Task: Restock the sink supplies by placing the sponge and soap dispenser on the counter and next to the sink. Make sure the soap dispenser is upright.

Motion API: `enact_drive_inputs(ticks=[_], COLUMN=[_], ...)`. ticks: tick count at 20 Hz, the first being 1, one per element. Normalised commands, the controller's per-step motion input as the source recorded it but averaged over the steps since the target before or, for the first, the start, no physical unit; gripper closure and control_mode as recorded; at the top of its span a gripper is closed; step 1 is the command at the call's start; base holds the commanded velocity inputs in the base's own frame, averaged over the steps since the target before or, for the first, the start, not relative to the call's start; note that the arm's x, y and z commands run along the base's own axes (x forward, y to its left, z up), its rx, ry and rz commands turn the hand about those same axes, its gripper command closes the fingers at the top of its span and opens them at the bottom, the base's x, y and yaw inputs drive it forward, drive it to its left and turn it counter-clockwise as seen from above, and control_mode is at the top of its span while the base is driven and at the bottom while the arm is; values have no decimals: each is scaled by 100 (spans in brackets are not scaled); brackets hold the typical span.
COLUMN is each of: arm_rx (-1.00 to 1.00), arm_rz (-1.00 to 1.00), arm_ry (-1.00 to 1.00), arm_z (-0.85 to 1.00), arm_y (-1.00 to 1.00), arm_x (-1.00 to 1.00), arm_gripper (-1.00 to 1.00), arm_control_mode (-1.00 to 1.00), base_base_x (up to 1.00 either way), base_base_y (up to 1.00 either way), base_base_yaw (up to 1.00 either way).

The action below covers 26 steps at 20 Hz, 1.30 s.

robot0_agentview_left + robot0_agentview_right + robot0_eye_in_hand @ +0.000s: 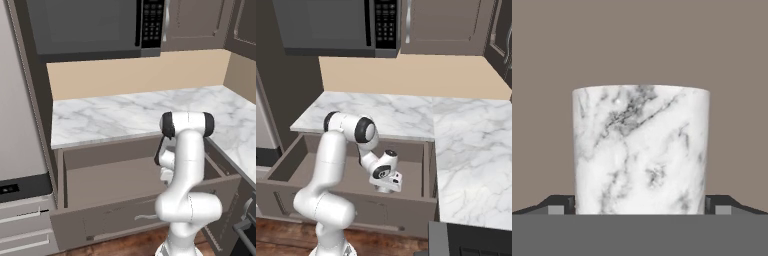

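Gripper [640, 202] hung inside the open drawer [351, 172] — jaws spread wide, one fingertip [559, 204] either side of a marble-patterned cylinder [640, 150], not clamped.

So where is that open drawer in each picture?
Left base view: open drawer lower centre, behind the white arm.
Right base view: lower left to centre, below the counter.
Hand view: probably the plain brown backdrop behind the marbled cylinder.
Shared by both base views: the marble counter above it.

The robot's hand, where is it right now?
The gripper is down inside the open drawer under the counter. In the hand view its open fingers straddle a marbled white cylinder.
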Motion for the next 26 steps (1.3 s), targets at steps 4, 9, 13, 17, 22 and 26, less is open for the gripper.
enact_drive_inputs(ticks=[4, 9, 13, 17, 22, 26], arm_rx=[0, 0, 0, -1, 0, 0], arm_rz=[0, 0, 0, 0, 0, 0], arm_ry=[0, 0, 2, 2, 1, 0], arm_z=[-25, -20, -6, -4, -1, 0], arm_y=[0, 0, 0, 1, 0, 0], arm_x=[0, 0, 0, 0, 0, 0], arm_gripper=[100, 100, 100, 100, 100, 100], arm_control_mode=[-100, -100, -100, -100, -100, -100], base_base_x=[0, 0, 0, 0, 0, 0], base_base_y=[0, 0, 0, 0, 0, 0], base_base_yaw=[0, 0, 0, 0, 0, 0])
